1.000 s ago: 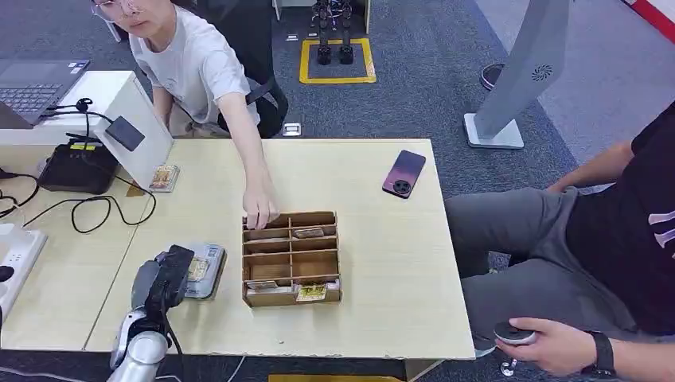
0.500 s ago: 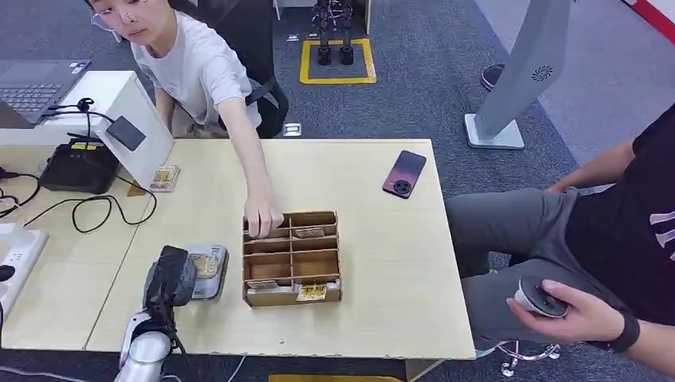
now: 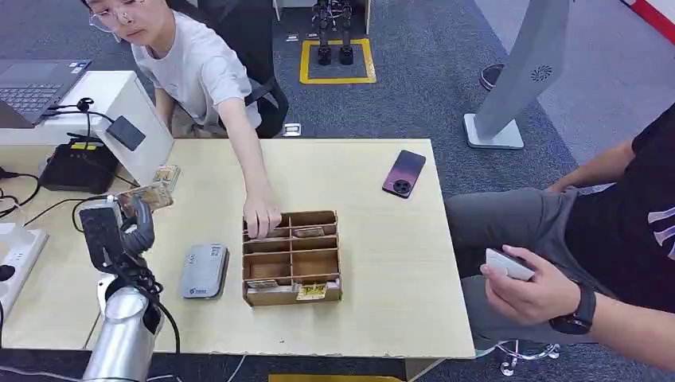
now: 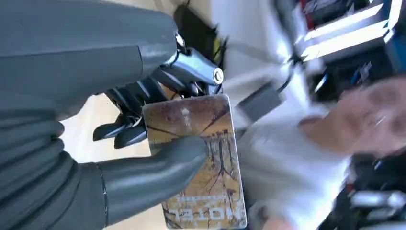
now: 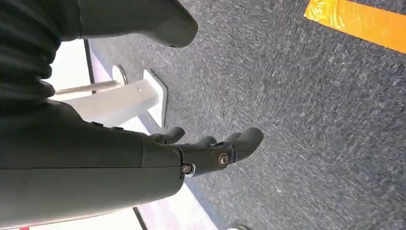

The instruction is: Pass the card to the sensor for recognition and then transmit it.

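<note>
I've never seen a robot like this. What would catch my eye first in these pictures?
Most striking is the robot's left hand, raised over the table's left side and pinching a brown hotel card between thumb and fingers. Next, in the middle of the table stands a wooden divider box, where a person's hand reaches into a back compartment. A dark phone lies near the far right corner.

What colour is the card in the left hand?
Yellowish brown with dark branching lines; the card shows best in the left wrist view.
</note>
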